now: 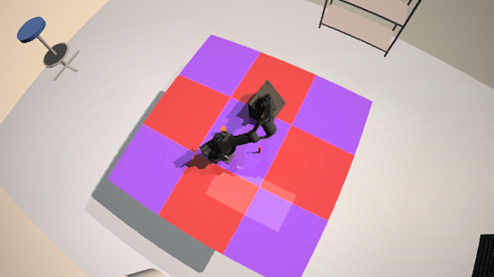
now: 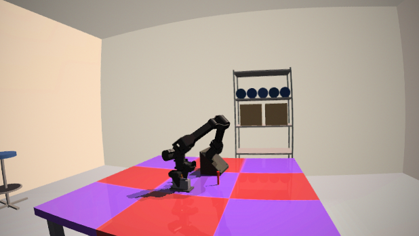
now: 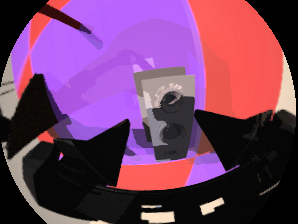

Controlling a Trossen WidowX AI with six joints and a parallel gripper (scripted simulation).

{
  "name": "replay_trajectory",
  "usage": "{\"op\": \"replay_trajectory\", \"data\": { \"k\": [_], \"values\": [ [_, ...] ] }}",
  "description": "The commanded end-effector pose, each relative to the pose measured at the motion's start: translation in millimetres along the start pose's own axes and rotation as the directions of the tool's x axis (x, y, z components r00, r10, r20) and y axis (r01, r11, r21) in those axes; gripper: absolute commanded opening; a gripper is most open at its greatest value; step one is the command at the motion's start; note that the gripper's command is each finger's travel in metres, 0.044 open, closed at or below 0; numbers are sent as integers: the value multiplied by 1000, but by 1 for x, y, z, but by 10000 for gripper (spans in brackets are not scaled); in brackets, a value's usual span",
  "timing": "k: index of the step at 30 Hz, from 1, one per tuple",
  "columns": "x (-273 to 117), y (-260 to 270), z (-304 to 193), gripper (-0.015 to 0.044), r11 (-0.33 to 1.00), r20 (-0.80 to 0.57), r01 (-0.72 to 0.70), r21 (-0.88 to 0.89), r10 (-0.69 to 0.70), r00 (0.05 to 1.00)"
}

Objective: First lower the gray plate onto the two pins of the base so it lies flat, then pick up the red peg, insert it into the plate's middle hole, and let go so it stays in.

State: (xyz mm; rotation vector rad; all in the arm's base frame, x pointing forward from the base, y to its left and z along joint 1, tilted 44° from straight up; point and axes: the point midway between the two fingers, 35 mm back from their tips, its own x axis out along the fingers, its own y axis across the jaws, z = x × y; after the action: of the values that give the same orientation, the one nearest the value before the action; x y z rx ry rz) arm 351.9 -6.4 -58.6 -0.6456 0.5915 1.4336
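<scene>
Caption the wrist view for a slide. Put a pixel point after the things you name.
Open gripper [image 2: 182,175] [image 3: 162,117] above the gray plate [image 3: 185,85], the red peg [image 2: 218,178] [image 3: 65,18] standing apart on the checkered table [image 1: 323,175] [image 2: 271,186] [image 3: 240,50].

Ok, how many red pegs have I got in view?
1: the red peg stands upright on a purple square beside the gray base. The arm could hide another from the top and exterior views.

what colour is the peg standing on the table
Red; the exterior view shows it best.
</scene>
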Motion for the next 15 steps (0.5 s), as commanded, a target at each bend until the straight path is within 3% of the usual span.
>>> {"op": "replay_trajectory", "data": {
  "k": [1, 5, 15],
  "values": [
    [-51, -8, -5, 440, 1000, -17, 19, -8, -19, 1000],
    [-110, -3, -2, 440, 1000, -13, 14, -5, -14, 1000],
    [-116, -3, 1, 440, 999, -13, 14, 52, -14, 1000]
  ]
}}
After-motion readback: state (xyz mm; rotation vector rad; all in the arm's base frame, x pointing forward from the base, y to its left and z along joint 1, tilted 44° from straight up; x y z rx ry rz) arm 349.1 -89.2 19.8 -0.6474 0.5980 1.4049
